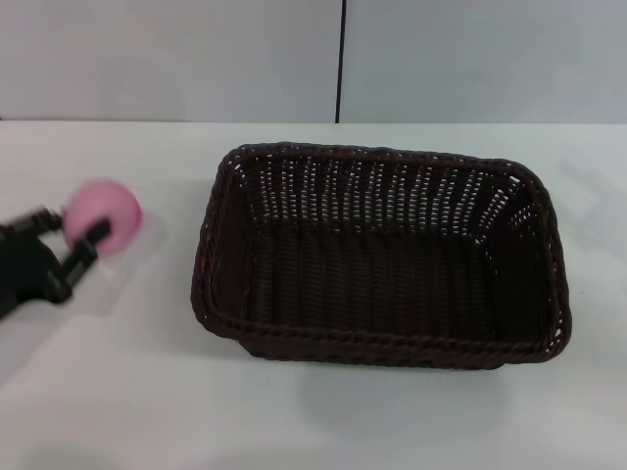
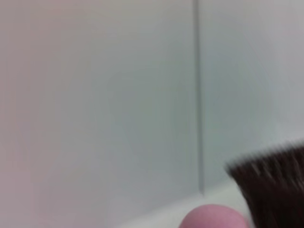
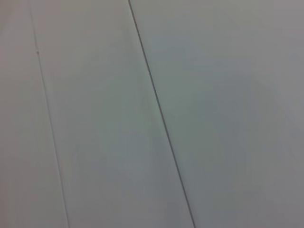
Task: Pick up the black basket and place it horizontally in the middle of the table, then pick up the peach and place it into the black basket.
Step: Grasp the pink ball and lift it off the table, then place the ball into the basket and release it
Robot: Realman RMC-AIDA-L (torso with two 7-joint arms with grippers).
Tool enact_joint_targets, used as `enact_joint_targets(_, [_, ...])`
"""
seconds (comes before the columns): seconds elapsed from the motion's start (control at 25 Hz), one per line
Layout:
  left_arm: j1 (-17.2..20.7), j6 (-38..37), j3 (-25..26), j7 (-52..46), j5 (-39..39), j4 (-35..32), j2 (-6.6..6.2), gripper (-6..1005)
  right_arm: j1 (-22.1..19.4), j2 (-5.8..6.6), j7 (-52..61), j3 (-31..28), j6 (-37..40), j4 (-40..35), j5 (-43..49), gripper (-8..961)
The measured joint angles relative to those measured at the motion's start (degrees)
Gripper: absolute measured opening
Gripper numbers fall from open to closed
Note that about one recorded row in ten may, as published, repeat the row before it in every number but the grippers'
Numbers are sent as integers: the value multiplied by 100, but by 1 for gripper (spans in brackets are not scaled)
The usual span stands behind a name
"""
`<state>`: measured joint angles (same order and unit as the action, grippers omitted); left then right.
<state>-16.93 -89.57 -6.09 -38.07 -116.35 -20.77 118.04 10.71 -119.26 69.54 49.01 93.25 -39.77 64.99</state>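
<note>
The black basket (image 1: 382, 257) stands empty, long side across, in the middle of the white table (image 1: 323, 411). My left gripper (image 1: 71, 235) is at the far left of the head view, its fingers closed around the pink peach (image 1: 106, 215), which is to the left of the basket. In the left wrist view the peach (image 2: 213, 217) shows at the frame edge with a blurred corner of the basket (image 2: 275, 185) beside it. My right gripper is out of view; its wrist view shows only wall panels.
A grey wall with a dark vertical seam (image 1: 340, 59) stands behind the table's far edge. White tabletop lies in front of the basket and on both sides of it.
</note>
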Motion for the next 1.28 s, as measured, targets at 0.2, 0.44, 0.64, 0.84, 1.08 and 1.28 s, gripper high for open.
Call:
enact_joint_targets(0.2, [-317,-657,85,-476,271,-450,1,318,51,6,16,1,106,-33,-12,605])
enact_joint_targets(0.44, [-819,-1431,-437,-640,260,-241,38,255,91,2,16,61,181,14,-163,606])
enact_joint_targets(0.64, [-1304,-1371,-1613,-607,263,408,66,237,131,-1,15,56,207,58,-169,605])
enact_joint_targets(0.84, [-1549,-1012,-1881,-549,283,844,95,219,128,-1,-183,-15,309,360,-430,604])
enact_joint_targets(1.08, [-1408,-695,-1800,-236,408,888,91,453,31,12,-782,-351,358,994,-762,605])
enact_joint_targets(1.28, [-1119,-385,-1794,181,890,1034,76,604,58,13,-1309,-1029,382,1758,-770,606])
